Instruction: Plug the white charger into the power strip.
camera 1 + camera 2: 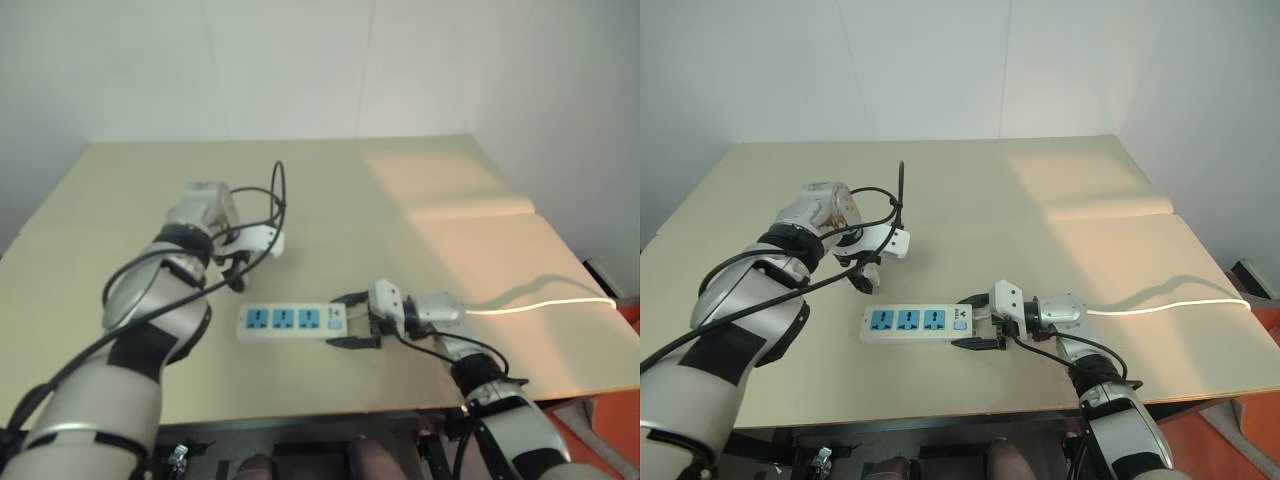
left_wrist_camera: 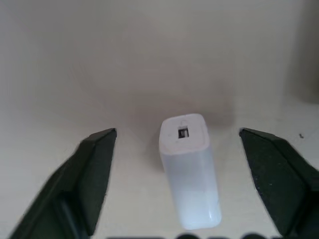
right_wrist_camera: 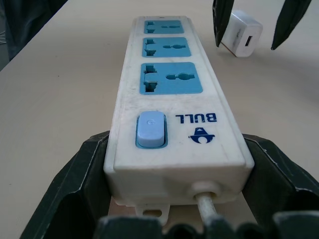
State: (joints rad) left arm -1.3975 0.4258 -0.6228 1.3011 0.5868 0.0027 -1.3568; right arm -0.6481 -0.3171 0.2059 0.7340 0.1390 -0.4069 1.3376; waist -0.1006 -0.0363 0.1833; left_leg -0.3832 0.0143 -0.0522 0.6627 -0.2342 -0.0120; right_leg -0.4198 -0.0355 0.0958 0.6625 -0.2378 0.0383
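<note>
On the tabletop (image 1: 420, 180) the power strip (image 1: 918, 324) lies near the front edge, its cable end clasped by the right gripper (image 3: 174, 164), while the white charger (image 2: 188, 169) lies unplugged between the left gripper's (image 2: 184, 164) spread fingers, still to be grasped and inserted.

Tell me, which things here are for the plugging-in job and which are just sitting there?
For the job:
white charger
power strip
left gripper, open around the charger
right gripper, astride the strip's cable end

Just there:
wooden table
</note>
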